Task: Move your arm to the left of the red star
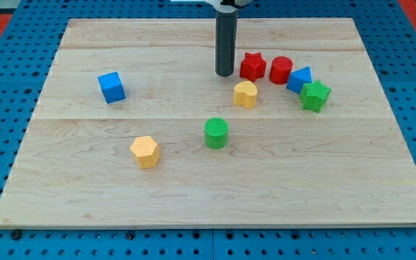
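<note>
The red star (252, 66) lies on the wooden board (85, 180) toward the view's top right. My tip (224, 74) is the lower end of the dark rod and stands just to the view's left of the red star, a small gap apart. A red cylinder (281, 69) sits right of the star. A yellow heart-like block (245, 94) lies just below the star and to the lower right of my tip.
A blue block (299, 79) and a green star (315, 95) sit right of the red cylinder. A green cylinder (216, 133) is near the middle, a yellow hexagon (145, 151) at lower left, a blue cube (111, 87) at left.
</note>
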`<act>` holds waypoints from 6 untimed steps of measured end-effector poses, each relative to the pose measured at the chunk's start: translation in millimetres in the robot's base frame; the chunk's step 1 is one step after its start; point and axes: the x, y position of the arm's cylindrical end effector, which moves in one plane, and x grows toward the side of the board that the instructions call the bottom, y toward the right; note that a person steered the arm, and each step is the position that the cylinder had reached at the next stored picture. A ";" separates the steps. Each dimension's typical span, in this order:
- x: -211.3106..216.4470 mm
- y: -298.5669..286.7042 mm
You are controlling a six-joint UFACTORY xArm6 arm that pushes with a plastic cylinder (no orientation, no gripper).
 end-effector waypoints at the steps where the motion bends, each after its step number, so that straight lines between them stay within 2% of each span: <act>1: -0.6 -0.2; 6: -19.2 -0.6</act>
